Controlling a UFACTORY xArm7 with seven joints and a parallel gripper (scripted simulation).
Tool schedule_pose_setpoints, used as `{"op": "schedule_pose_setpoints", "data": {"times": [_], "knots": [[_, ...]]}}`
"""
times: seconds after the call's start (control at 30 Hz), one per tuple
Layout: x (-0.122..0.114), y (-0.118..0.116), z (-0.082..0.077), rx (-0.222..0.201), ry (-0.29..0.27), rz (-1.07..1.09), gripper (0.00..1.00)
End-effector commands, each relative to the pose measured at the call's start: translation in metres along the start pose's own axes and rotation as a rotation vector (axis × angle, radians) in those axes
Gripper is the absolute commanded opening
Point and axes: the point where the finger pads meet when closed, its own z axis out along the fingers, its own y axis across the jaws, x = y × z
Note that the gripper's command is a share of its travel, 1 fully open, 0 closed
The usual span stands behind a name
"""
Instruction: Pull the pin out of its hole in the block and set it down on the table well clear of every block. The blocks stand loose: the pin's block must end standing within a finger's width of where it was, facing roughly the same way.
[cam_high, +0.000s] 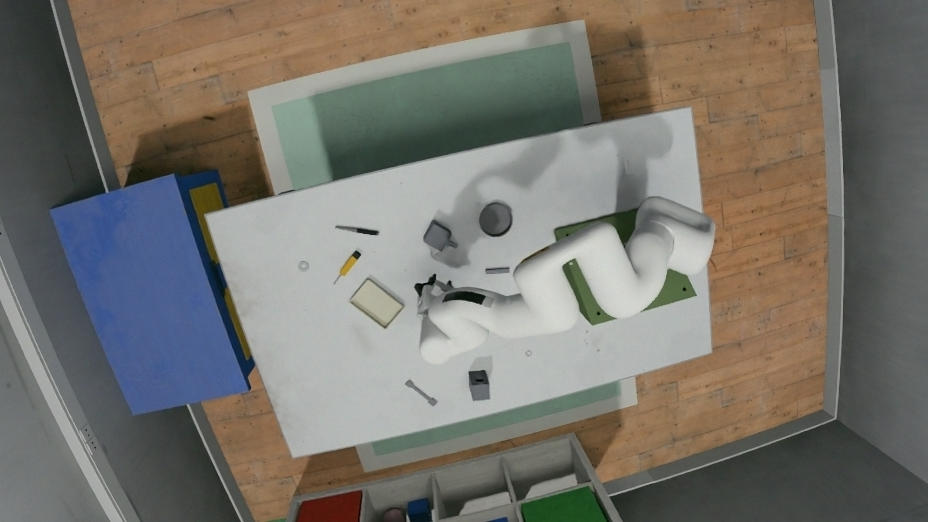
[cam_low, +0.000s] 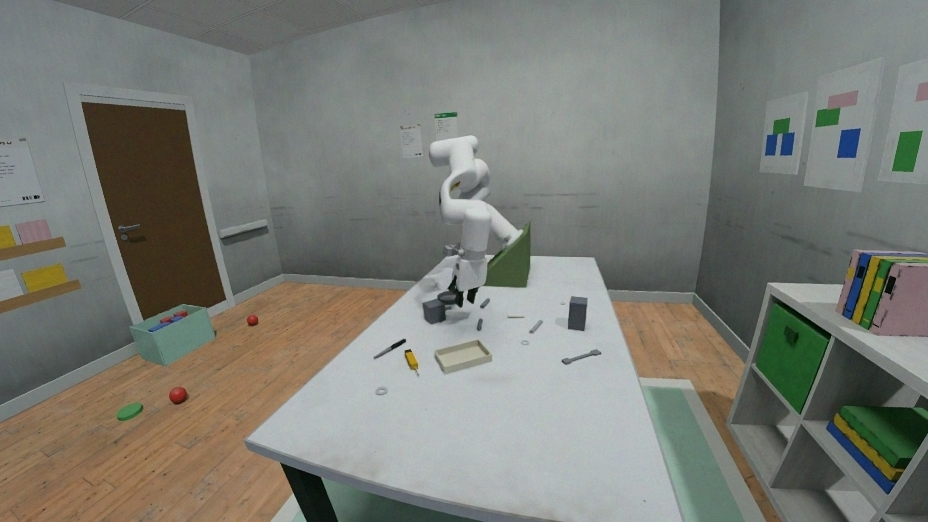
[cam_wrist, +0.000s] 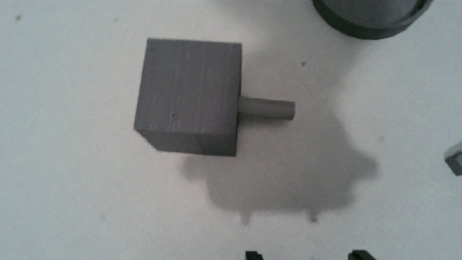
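A dark grey block (cam_high: 438, 235) stands on the white table with a grey pin (cam_high: 450, 244) sticking out of one side face. In the wrist view the block (cam_wrist: 189, 97) is at upper left and the pin (cam_wrist: 266, 109) points right, level with the table. The block also shows in the exterior view (cam_low: 433, 310). My gripper (cam_high: 428, 285) hangs above the table beside the block, apart from it and the pin. Its fingertips show at the bottom edge of the wrist view, partly open with nothing between them. It also shows in the exterior view (cam_low: 468, 299).
A dark round dish (cam_high: 495, 218) sits close behind the block. A second grey block (cam_high: 478, 384) stands near the front edge. A cream tray (cam_high: 377, 301), a loose grey pin (cam_high: 497, 270), a wrench (cam_high: 421, 392), a yellow screwdriver (cam_high: 348, 264) and a pen (cam_high: 356, 229) lie around.
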Motion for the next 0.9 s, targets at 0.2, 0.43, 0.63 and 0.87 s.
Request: {"op": "schedule_pose_setpoints", "data": {"times": [0.2,0.43,0.63,0.87], "knots": [[0.042,0.012,-0.009,-0.047,-0.017,0.505,0.43],[0.067,0.013,-0.010,-0.095,-0.041,0.855,0.43],[0.078,0.010,-0.009,-0.121,-0.060,1.031,0.43],[0.092,0.005,-0.013,-0.163,-0.100,1.284,0.43]]}}
